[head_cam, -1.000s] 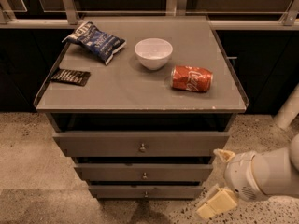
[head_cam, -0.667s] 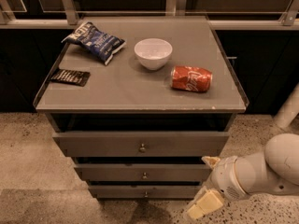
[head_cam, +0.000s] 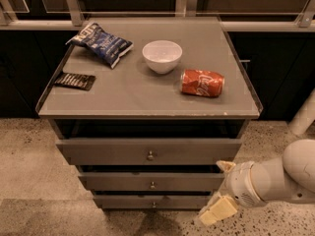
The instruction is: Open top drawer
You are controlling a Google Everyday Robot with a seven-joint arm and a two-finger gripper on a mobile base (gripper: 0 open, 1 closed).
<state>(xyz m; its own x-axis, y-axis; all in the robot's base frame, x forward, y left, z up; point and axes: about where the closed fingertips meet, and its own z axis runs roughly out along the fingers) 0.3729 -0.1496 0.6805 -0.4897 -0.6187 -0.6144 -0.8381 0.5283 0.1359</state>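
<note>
The top drawer [head_cam: 98,152] is the widest grey front, just under the cabinet top, with a small round metal knob [head_cam: 150,155] at its centre. A dark gap shows above it. My gripper [head_cam: 220,191] is at the lower right, on a white arm, in front of the right ends of the lower drawers. It is below and to the right of the knob and touches nothing. Its two beige fingers [head_cam: 217,213] stand apart, open and empty.
On the grey cabinet top [head_cam: 123,100] lie a blue chip bag [head_cam: 101,43], a white bowl [head_cam: 162,56], a red soda can [head_cam: 203,83] on its side and a dark snack bar [head_cam: 74,80]. Two narrower drawers [head_cam: 118,182] sit below. A white post [head_cam: 302,117] stands at the right.
My gripper and arm have moved left, closer to the right side of the drawer fronts. The drawers and the things on top have not moved.
</note>
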